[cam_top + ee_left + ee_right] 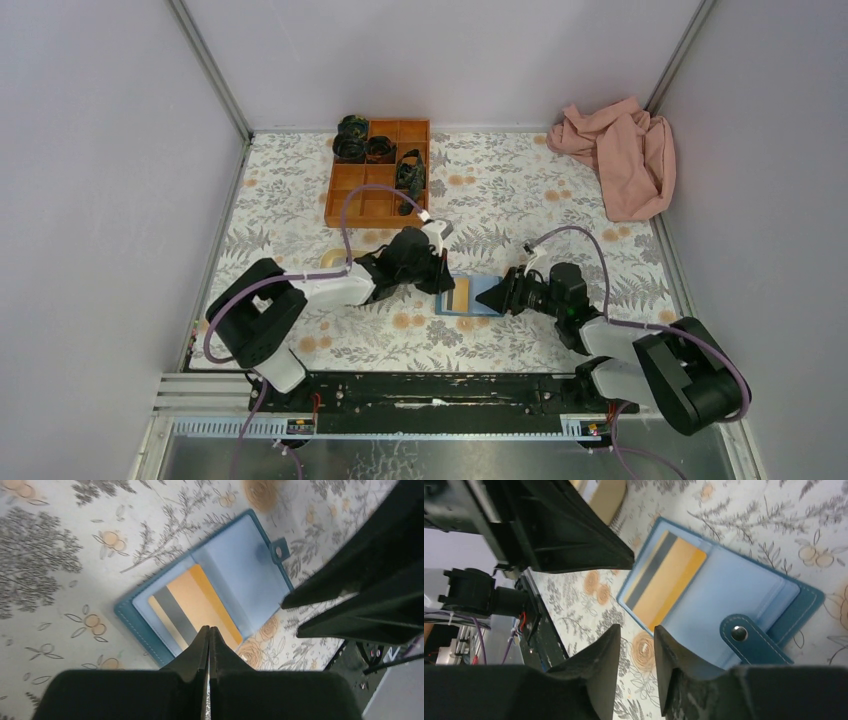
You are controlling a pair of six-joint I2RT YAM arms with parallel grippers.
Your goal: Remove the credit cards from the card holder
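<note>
The light-blue card holder [482,300] lies open on the floral table between my two grippers. A tan/gold card with a grey stripe [200,605] sits in its left pocket; it also shows in the right wrist view [669,580]. The other pocket [245,565] looks plain blue, with a snap tab [749,637] at its edge. My left gripper [208,630] is shut, its tips just over the near edge of the card, with nothing seen between them. My right gripper [636,630] is slightly open and empty, low at the holder's right edge.
An orange wooden divided tray [378,172] with dark items stands at the back. A pink cloth [620,155] lies at the back right. A tan oval tray [335,260] peeks out behind the left arm. Walls close in the left, right and back.
</note>
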